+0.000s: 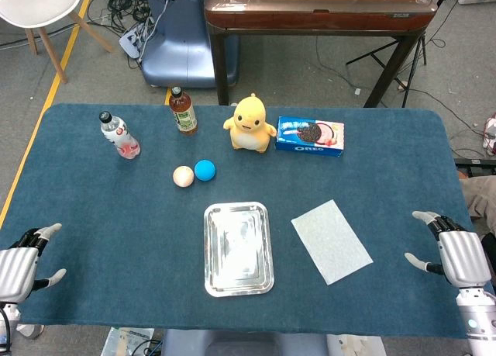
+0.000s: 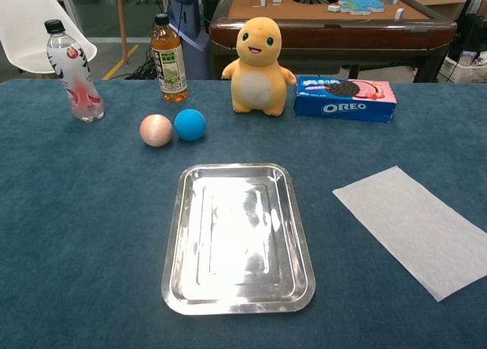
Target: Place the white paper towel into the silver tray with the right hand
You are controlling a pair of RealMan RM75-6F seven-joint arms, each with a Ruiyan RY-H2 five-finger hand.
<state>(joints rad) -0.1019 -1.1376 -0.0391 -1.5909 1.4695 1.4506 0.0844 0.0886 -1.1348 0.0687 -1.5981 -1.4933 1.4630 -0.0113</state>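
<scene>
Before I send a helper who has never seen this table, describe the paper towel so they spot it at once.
Start at the silver tray near the front middle of the blue table. Just to its right, apart from it, lies the white paper towel, toward the right hand. It is the only flat, thin white sheet, lying at a slant.

On the desk point(image 1: 93, 216) right now: two bottles, one clear with a pink label point(image 1: 118, 135) and one of amber tea point(image 1: 183, 111). Two balls, one peach point(image 1: 183, 176), one blue point(image 1: 205, 170). One yellow plush toy point(image 1: 250, 123). One blue Oreo box point(image 1: 310, 136). One silver tray point(image 1: 214, 247), one white paper towel point(image 1: 332, 240). Two hands: left hand point(image 1: 19, 267), right hand point(image 1: 457, 255).
</scene>
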